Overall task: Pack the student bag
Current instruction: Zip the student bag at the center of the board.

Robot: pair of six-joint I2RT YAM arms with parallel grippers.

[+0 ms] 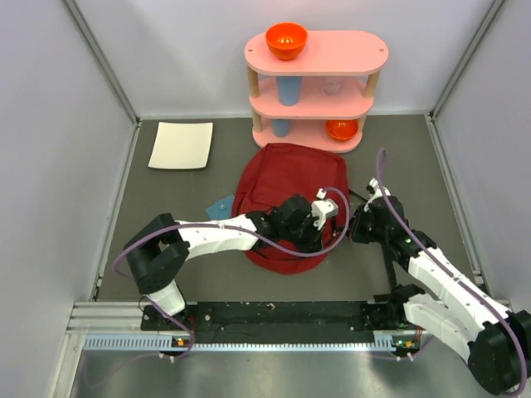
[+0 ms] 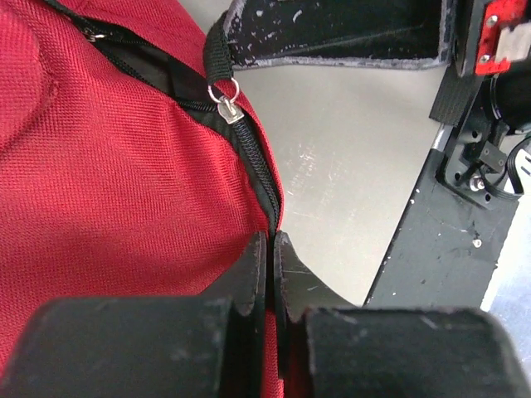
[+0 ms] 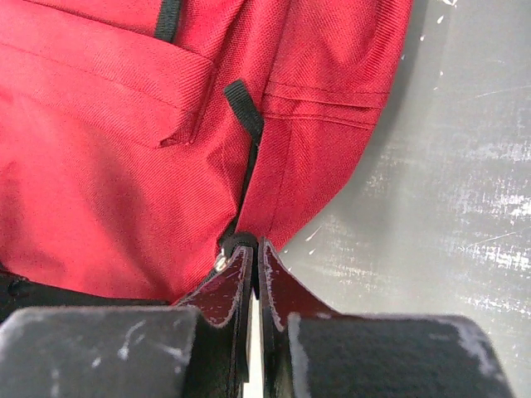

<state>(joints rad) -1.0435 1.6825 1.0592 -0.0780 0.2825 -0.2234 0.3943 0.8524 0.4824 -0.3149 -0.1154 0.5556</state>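
Observation:
The student bag [image 1: 286, 186] is a dark-red backpack lying flat in the middle of the table. My left gripper [image 1: 332, 235] reaches over its near right corner. In the left wrist view the gripper [image 2: 271, 242] is shut on the bag's [image 2: 108, 182] black zipper seam, below the silver zipper slider [image 2: 226, 112]. My right gripper [image 1: 353, 225] is at the bag's right edge. In the right wrist view the gripper [image 3: 255, 247] is shut on a black zipper pull [image 3: 241, 242] at the bag's [image 3: 124, 141] edge.
A pink three-tier shelf [image 1: 348, 51] stands at the back with an orange bowl [image 1: 286, 39] on top, blue cups and another orange bowl [image 1: 342, 128] below. A white sheet [image 1: 181, 145] lies back left. A blue item [image 1: 221, 206] peeks out at the bag's left.

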